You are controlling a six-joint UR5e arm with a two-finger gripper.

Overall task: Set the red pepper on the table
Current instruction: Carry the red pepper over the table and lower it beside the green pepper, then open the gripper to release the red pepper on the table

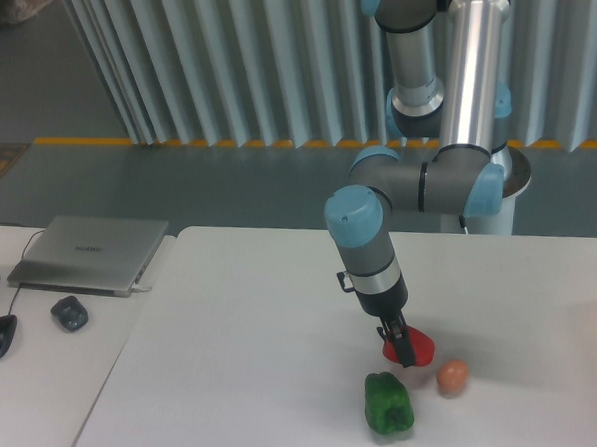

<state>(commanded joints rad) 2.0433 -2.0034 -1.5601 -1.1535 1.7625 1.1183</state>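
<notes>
Right now the gripper [404,347] is clamped on the red pepper [415,346], its dark fingers narrow around the fruit's left side; the arm leans down to it from the upper left, so the tool comes in tilted, not plumb. The pepper sits low over the table [240,381], but whether its underside touches the white top or hangs just clear cannot be told from this view. It is hemmed in: the green pepper [388,403] lies just below it in the picture, nearer the camera, and the ball [453,376] just to its right; neither seems to touch it, though the gaps are slim.

The placing looks nearly done; the risks lie in the letting go. If the fingers part while the pepper hangs above the top, it may drop and roll, being glossy and rounded, and knock the ball away. If the tilted tool presses on, it may scrape the top or nudge the green pepper. A lift-off along the arm's lean could drag the fruit sideways, should a finger catch on its skin.
</notes>
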